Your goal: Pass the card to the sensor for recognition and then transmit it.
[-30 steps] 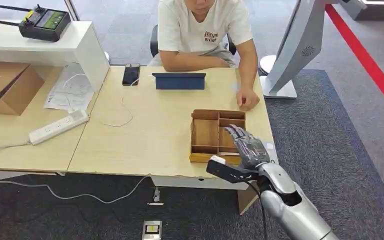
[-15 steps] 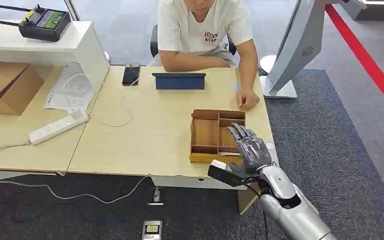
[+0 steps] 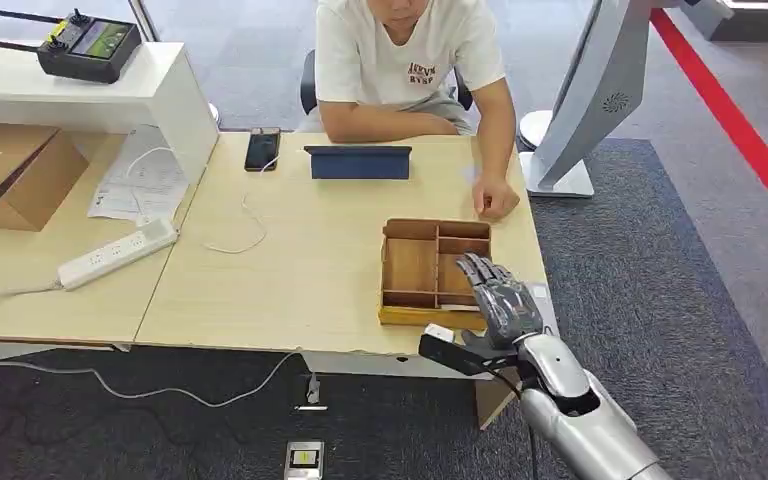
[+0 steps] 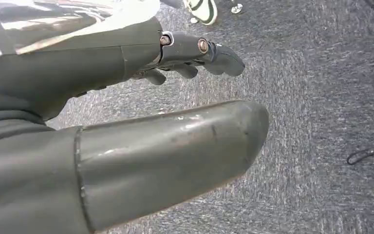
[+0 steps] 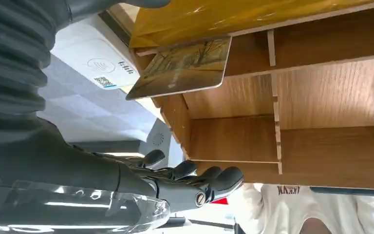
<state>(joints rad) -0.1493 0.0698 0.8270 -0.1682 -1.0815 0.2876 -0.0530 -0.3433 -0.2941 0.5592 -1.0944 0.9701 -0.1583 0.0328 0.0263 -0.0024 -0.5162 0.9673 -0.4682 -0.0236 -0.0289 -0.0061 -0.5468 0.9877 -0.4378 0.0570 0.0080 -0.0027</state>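
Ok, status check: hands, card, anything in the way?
Right hand open over the wooden tray. Left hand empty, above carpet. Card leaning in tray, ungrasped. Path clear.

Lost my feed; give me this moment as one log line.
right hand: open, over tray | card: leaning in tray, not held | left hand: empty, above carpet | sensor: beside tray

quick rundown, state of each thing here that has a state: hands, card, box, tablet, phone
right hand: open, fingers spread over the wooden box, holding nothing
left hand: open, hanging over the carpet
card: leaning in a compartment at the wooden box's edge, ungripped
wooden box: lidless, on the table
tablet: propped up
phone: flat, screen dark
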